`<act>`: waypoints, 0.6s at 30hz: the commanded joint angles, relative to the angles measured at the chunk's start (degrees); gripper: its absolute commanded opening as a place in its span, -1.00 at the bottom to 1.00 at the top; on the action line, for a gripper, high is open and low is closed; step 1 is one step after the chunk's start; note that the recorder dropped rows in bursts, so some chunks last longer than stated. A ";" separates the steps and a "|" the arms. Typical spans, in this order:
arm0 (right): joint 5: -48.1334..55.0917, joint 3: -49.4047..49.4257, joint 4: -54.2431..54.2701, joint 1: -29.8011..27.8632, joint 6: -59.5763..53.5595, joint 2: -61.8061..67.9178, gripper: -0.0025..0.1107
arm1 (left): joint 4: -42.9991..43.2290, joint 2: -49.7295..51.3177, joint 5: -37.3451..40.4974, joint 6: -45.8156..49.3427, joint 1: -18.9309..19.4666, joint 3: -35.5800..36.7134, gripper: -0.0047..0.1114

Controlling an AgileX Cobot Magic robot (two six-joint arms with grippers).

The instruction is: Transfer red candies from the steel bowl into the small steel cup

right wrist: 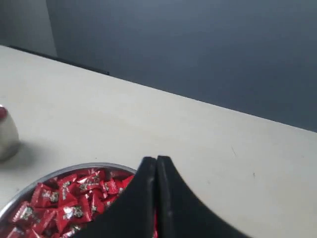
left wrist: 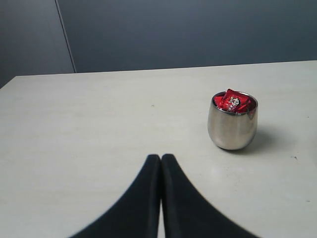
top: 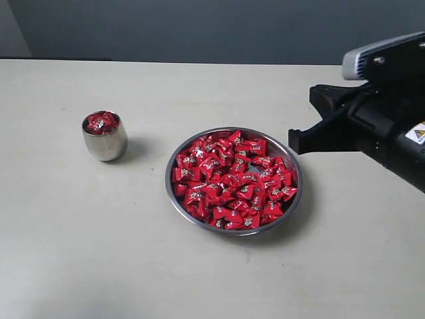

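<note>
In the exterior view, the steel bowl (top: 234, 232) sits on the pale surface (top: 99, 259) just right of the frame's centre, filled with a heap of red candies (top: 232, 181). The small steel cup (top: 105, 145) stands upright, well apart from the bowl at middle left, with a few red candies showing at its mouth. The right gripper (top: 297, 141) reaches in from the right edge, and its black tip is at the bowl's upper right rim. From this side, the gap between its jaws cannot be read. In the left wrist view, the left gripper (left wrist: 161, 161) rises from the bottom edge with its jaws pressed flat together, and nothing is held between them. The cup (left wrist: 233, 130) stands at middle right of the frame, clear of the gripper. Red wrappers (left wrist: 233, 103) are piled just above its rim, and its shadow falls on the surface (left wrist: 99, 124). In the right wrist view, the right gripper (right wrist: 156, 161) shows its jaws fully closed against each other, holding no candy. The bowl's rim (right wrist: 74, 166) curves across the lower left, and the candies (right wrist: 69, 201) lie inside it, beside and behind the jaws. A sliver of the cup (right wrist: 6, 136) shows at the left edge.
</note>
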 commanded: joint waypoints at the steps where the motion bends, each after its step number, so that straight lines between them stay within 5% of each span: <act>1: 0.61 0.56 -0.11 -0.19 5.33 -4.86 -0.97 | -0.36 -0.26 -0.11 -0.09 0.03 0.22 -0.91; 7: 8.92 0.56 -0.34 -0.19 9.75 -8.80 -0.97 | -0.36 -0.26 -0.11 -0.09 0.03 0.22 -0.91; 18: 5.88 0.56 -0.77 -0.19 6.80 -9.43 -0.97 | -0.36 -0.26 -0.11 -0.09 0.03 0.22 -0.91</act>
